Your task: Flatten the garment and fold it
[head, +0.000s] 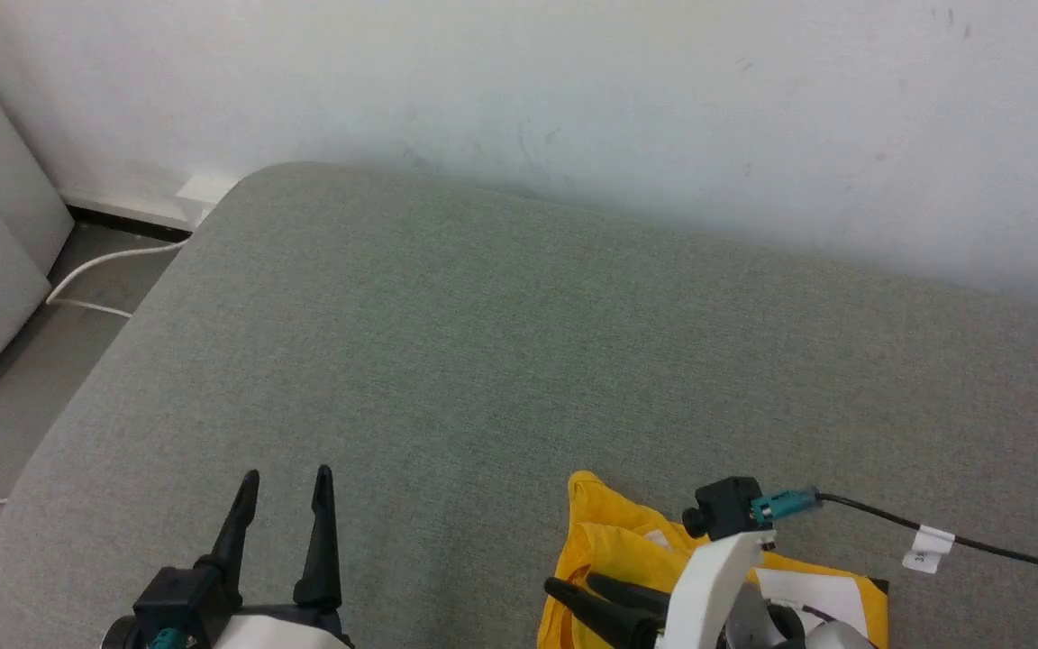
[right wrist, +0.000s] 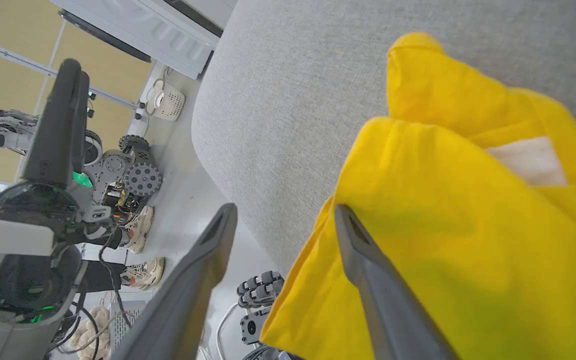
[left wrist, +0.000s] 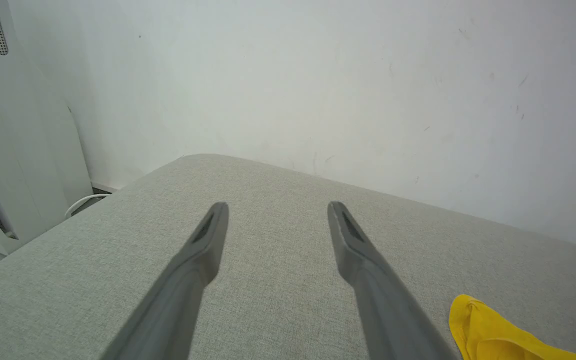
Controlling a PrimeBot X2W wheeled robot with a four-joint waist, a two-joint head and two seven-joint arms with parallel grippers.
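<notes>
Grey cushion (head: 519, 361), 1 yellow garment (head: 609, 550), 4 fingers (head: 321, 532)

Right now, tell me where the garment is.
In the head view the garment lies bunched at the near edge of the grey cushion, lower right, by the open right gripper.

Table (head: 483, 361): grey woven fabric top, rounded corners, far edge against the white wall (head: 573, 81); left side drops to the floor (head: 23, 361). Cover flat and smooth. One item on it: the garment (head: 609, 550), bright yellow, bunched rather than spread, at the near edge on the right half. White patch visible among the folds (right wrist: 528, 160). In the right wrist view part of the cloth hangs over the table's near edge (right wrist: 293, 100). The left wrist view shows a yellow fold (left wrist: 488, 335) resting on the cover (left wrist: 268, 200).
</notes>
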